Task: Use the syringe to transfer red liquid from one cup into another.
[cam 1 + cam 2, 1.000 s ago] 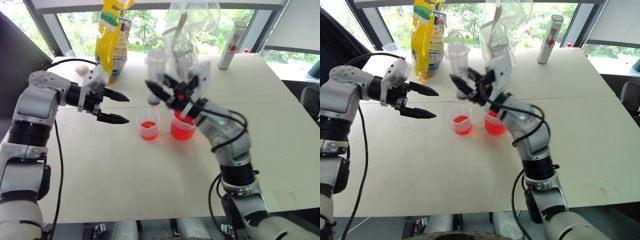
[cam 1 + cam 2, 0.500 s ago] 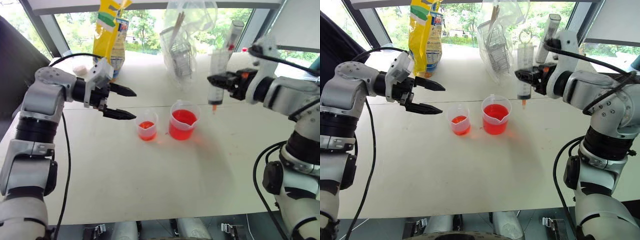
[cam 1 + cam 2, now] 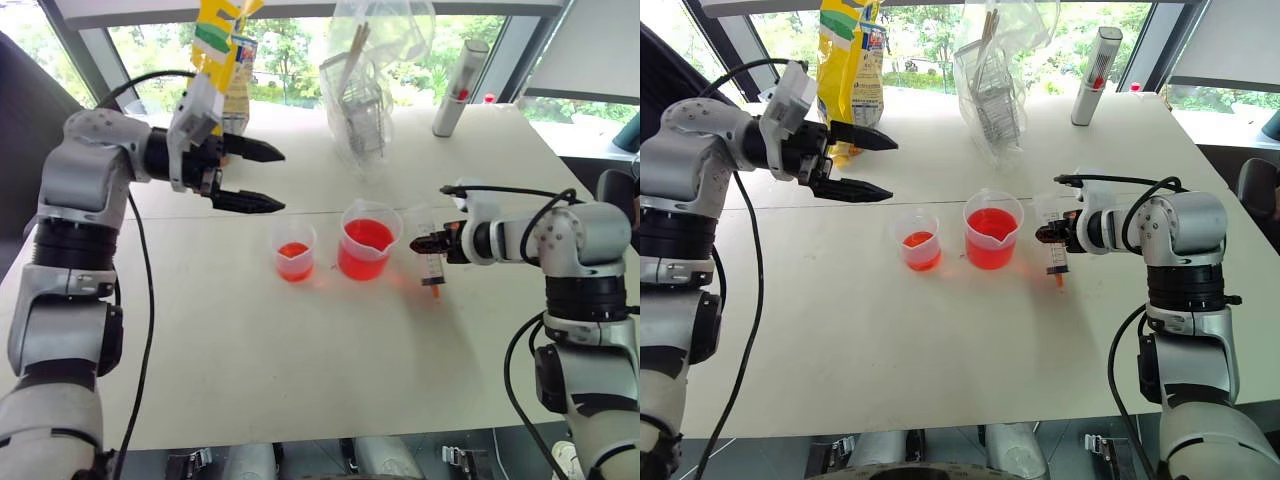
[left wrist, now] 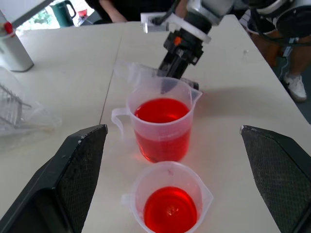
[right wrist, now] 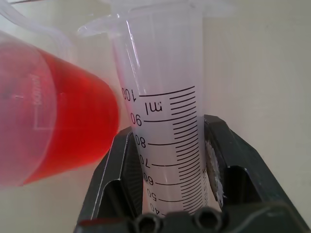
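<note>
The larger lipped cup (image 3: 365, 240) stands mid-table, about half full of red liquid (image 4: 163, 121). To its left is the smaller cup (image 3: 295, 250) with a shallow red pool (image 4: 170, 208). My right gripper (image 3: 440, 245) is shut on the syringe (image 3: 432, 258), which is tilted over just right of the larger cup. Its orange tip is low, at or just above the table. The graduated barrel (image 5: 165, 121) sits between the black fingers (image 5: 228, 165) and looks clear. My left gripper (image 3: 284, 180) hangs open and empty, above and left of the smaller cup.
A yellow bag (image 3: 225, 60), a clear plastic bag holding a wire rack (image 3: 365, 85) and a white-grey cylinder with a red dot (image 3: 460, 85) stand along the table's far side. A person's shoe (image 4: 291, 82) shows beyond the table's right edge.
My right gripper swung the syringe from above the smaller cup out to the right, then down beside the larger cup. The left gripper rose a little, still open.
</note>
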Robot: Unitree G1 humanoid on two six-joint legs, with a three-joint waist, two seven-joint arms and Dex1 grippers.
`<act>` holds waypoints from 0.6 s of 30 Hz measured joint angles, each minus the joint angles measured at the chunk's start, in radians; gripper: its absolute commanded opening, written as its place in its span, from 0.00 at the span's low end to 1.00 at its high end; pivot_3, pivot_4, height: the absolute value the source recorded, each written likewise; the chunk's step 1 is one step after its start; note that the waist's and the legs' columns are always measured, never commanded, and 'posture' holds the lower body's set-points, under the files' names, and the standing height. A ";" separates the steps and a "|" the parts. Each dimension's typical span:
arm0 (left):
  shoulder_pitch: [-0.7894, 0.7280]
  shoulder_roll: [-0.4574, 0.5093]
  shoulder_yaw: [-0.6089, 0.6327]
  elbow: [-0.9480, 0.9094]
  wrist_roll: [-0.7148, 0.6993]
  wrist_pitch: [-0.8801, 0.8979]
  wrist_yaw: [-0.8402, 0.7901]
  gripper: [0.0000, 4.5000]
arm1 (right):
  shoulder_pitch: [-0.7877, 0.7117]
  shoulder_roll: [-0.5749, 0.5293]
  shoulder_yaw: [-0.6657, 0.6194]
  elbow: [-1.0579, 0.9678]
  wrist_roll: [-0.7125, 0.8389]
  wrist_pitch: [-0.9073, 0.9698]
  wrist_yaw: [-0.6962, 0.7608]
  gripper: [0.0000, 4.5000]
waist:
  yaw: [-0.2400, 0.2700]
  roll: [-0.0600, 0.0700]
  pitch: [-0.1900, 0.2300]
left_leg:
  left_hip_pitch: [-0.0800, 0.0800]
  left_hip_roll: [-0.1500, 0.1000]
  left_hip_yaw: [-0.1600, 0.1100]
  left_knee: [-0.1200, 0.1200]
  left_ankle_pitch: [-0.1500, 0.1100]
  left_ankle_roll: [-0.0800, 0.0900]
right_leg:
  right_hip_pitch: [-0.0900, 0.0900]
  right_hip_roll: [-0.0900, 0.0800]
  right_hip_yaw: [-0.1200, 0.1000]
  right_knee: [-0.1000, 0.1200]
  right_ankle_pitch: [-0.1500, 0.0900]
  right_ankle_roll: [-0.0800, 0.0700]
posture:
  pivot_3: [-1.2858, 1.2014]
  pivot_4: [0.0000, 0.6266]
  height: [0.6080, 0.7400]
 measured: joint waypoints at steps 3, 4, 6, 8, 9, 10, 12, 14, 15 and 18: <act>0.000 -0.002 0.014 0.000 -0.016 0.018 0.011 1.00 | -0.005 0.000 0.029 0.037 -0.021 -0.016 0.015 0.42 | 0.001 0.000 0.000 | 0.000 0.000 0.000 0.000 0.000 0.000 | 0.000 0.000 0.000 0.000 0.000 0.000 | 0.52 0.24 0.99; 0.000 -0.002 0.018 0.000 -0.018 0.018 0.014 1.00 | -0.008 -0.001 0.033 0.046 -0.025 -0.020 0.019 0.53 | 0.001 0.000 0.000 | 0.000 0.000 0.000 0.000 0.000 0.000 | 0.000 0.000 0.000 0.000 0.000 0.000 | 0.52 0.24 0.99; 0.000 -0.003 0.018 -0.001 -0.019 0.018 0.019 1.00 | -0.010 -0.001 0.048 0.071 -0.043 -0.030 0.022 0.75 | 0.001 0.000 0.000 | 0.000 0.000 0.000 0.000 0.000 0.000 | 0.000 0.000 0.000 0.000 0.000 0.000 | 0.52 0.24 0.99; 0.001 -0.005 0.018 -0.003 -0.019 0.018 0.021 1.00 | -0.009 -0.001 0.059 0.096 -0.057 -0.033 0.022 0.98 | 0.001 0.000 0.000 | 0.000 0.000 0.000 0.000 0.000 0.000 | 0.000 0.000 0.000 0.000 0.000 0.000 | 0.52 0.24 0.99; 0.001 -0.007 0.018 -0.003 -0.019 0.018 0.021 1.00 | -0.009 -0.001 0.060 0.102 -0.063 -0.034 0.022 0.99 | 0.001 0.000 0.000 | 0.000 0.000 0.000 0.000 0.000 0.000 | 0.000 0.000 0.000 0.000 0.000 0.000 | 0.52 0.24 0.99; 0.002 -0.008 0.018 -0.003 -0.019 0.018 0.021 1.00 | -0.009 -0.001 0.059 0.106 -0.066 -0.035 0.023 0.99 | 0.001 0.000 0.000 | 0.000 0.000 0.000 0.000 0.000 0.000 | 0.000 0.000 0.000 0.000 0.000 0.000 | 0.52 0.24 0.99; 0.007 -0.008 0.018 -0.004 -0.019 0.017 0.021 1.00 | -0.009 -0.003 0.059 0.104 -0.073 -0.034 0.027 0.99 | 0.001 0.000 0.000 | 0.000 0.000 0.000 0.000 0.000 0.000 | 0.000 0.000 0.000 0.000 0.000 0.000 | 0.52 0.24 0.99; 0.013 -0.009 0.018 -0.008 -0.019 0.017 0.019 1.00 | -0.005 -0.032 0.057 0.074 -0.072 -0.028 0.039 0.99 | 0.001 0.001 0.000 | 0.000 0.000 0.000 0.000 0.000 0.000 | 0.000 0.000 0.000 0.000 0.000 0.000 | 0.52 0.24 0.99; 0.016 -0.008 0.017 -0.014 -0.019 0.017 0.018 1.00 | -0.001 -0.054 0.057 0.041 -0.068 -0.025 0.049 0.99 | 0.002 0.001 0.001 | 0.000 0.000 0.000 0.000 0.000 0.000 | 0.000 0.000 0.000 0.000 0.000 0.000 | 0.52 0.24 0.99; 0.033 0.001 0.017 -0.031 -0.019 0.018 0.012 1.00 | 0.006 -0.162 0.047 -0.134 -0.033 -0.029 0.108 0.99 | 0.003 0.002 0.001 | 0.000 0.000 0.000 0.000 0.000 0.000 | 0.000 0.000 0.000 0.000 0.000 0.000 | 0.52 0.24 0.99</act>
